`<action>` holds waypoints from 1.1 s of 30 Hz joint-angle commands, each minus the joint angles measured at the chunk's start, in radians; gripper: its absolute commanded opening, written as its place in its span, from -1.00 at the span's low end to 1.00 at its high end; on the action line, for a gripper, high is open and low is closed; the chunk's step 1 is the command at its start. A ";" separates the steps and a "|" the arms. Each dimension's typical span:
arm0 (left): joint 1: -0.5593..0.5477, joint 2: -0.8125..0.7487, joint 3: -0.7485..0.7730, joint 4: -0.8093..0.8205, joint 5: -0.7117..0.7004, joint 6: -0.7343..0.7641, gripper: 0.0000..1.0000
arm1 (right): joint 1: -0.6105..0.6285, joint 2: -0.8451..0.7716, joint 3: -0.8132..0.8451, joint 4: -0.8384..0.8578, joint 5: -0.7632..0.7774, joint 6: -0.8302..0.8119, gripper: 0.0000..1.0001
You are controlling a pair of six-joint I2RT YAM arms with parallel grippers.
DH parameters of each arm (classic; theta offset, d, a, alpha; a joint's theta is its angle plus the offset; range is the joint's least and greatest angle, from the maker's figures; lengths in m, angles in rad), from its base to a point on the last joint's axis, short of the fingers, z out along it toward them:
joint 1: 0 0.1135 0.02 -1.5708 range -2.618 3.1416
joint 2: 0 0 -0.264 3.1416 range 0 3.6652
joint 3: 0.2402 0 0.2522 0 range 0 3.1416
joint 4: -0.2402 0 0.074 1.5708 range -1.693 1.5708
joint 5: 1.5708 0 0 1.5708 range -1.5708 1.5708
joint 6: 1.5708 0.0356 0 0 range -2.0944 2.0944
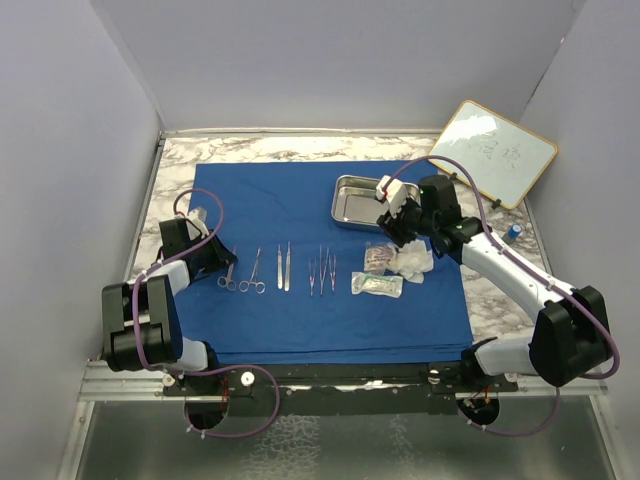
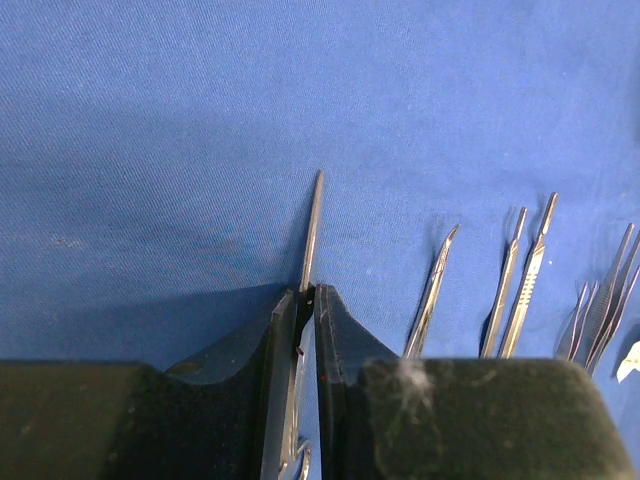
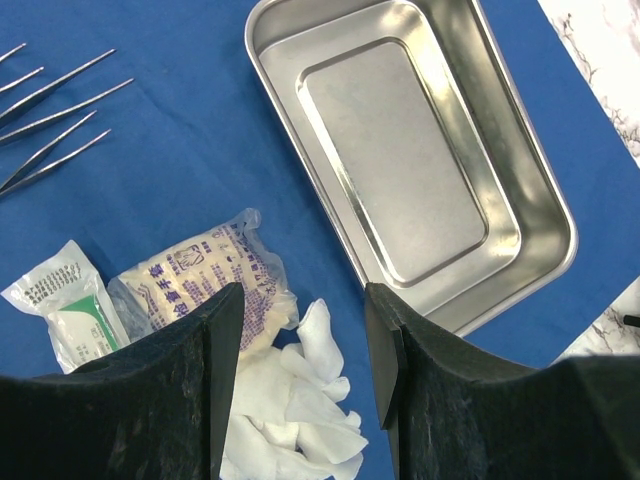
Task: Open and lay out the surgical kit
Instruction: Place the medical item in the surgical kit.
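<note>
The royal-blue cloth point(image 1: 300, 320) lies spread flat on the table. On it is a row of steel instruments: scissors point(image 1: 228, 278), forceps point(image 1: 252, 275), scalpel handles point(image 1: 284, 268) and tweezers point(image 1: 321, 270). My left gripper point(image 1: 226, 268) is down at the row's left end. Its jaws point(image 2: 308, 295) stand a narrow slit apart around a thin steel instrument point(image 2: 312, 230) that lies on the cloth against the left finger. My right gripper point(image 3: 302, 300) hangs open above the white gauze point(image 3: 290, 400), between a clear packet point(image 3: 195, 285) and the empty steel tray point(image 3: 400, 150).
A wood-framed whiteboard point(image 1: 492, 150) leans at the back right. The marble tabletop point(image 1: 500, 290) shows around the cloth, with a small blue object point(image 1: 513, 232) on it at the right. A second packet point(image 3: 65, 305) lies in front of the first. Grey walls close in three sides.
</note>
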 commanded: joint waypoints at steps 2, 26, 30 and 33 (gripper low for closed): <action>0.011 0.001 0.002 0.003 0.005 0.006 -0.61 | -0.006 0.001 -0.013 0.006 -0.023 -0.009 0.02; 0.011 -0.075 0.004 -0.058 -0.090 0.013 -0.52 | -0.009 0.004 -0.011 0.003 -0.030 -0.010 0.02; 0.011 -0.101 0.004 -0.061 -0.093 0.015 -0.51 | -0.009 0.002 -0.010 0.002 -0.029 -0.010 0.02; 0.011 -0.127 0.011 -0.064 -0.094 0.029 -0.52 | -0.009 -0.006 -0.006 0.003 -0.020 0.004 0.03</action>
